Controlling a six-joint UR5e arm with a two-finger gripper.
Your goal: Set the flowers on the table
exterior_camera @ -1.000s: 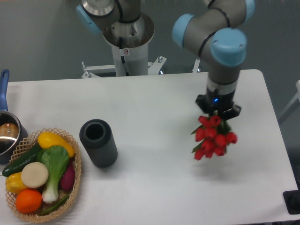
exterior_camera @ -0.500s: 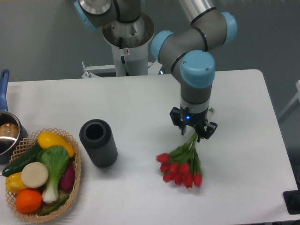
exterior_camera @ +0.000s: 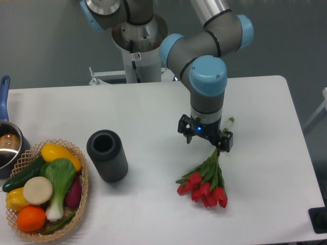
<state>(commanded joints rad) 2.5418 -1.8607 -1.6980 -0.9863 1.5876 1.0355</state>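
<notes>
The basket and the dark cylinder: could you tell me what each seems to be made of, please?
The basket looks like woven wicker or rattan: tan, with an open lattice rim. The dark cylinder looks like matte black plastic or rubber, hollow, with fine ribbing along its side; which of the two cannot be told.

Fixed camera. Claw [exterior_camera: 205, 139] hangs over the right-centre of the white table [exterior_camera: 153, 109], directly above the stem ends of the red tulips [exterior_camera: 205, 181]. Tulip bunch lies on the table, stems pointing far toward the claw, red heads fanned out near-side. Whether the claw's fingers grip the stems cannot be told from this angle.

Dark cylinder [exterior_camera: 107, 155] stands left of the tulips, well apart, open end facing up. Wicker basket [exterior_camera: 77, 204] at near-left holds a white-stemmed leafy vegetable [exterior_camera: 60, 182], orange [exterior_camera: 30, 218], yellow pepper [exterior_camera: 59, 153], cucumber [exterior_camera: 23, 174]. Pot with blue handle [exterior_camera: 5, 137] at left edge, touching the basket.
</notes>
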